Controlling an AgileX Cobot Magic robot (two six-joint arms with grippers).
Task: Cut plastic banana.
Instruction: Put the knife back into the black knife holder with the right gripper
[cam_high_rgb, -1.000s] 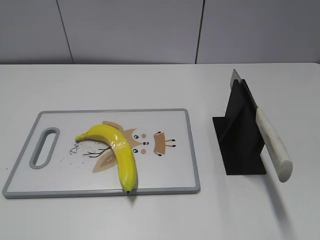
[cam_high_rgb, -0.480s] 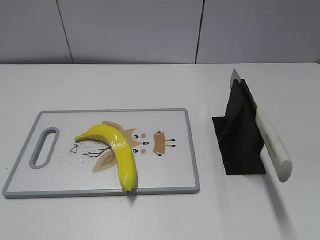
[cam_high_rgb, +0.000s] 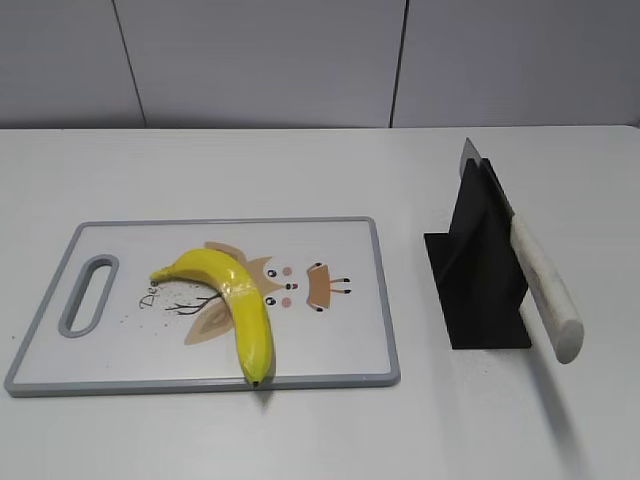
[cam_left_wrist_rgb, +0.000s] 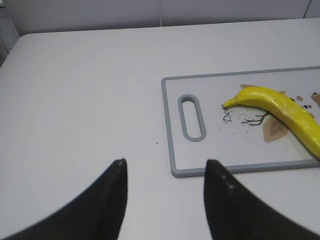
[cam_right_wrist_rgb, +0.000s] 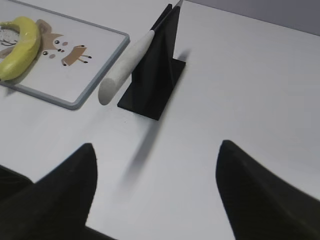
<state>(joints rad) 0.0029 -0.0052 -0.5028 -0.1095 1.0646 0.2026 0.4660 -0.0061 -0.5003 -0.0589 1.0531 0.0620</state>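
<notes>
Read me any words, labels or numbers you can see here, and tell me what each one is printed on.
"De": dark script letters on the cutting board, left of its cartoon deer picture, beside the plastic banana, which hides the rest of the word.
Nothing else is readable: no text shows on the banana, the knife or the black knife stand.

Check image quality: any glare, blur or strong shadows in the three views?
Exterior view: sharp, even light, soft glare on the glossy yellow plastic banana. Left wrist view: dark open gripper fingers blurred. Right wrist view: white-handled knife casts a long soft shadow; gripper out of focus.
</notes>
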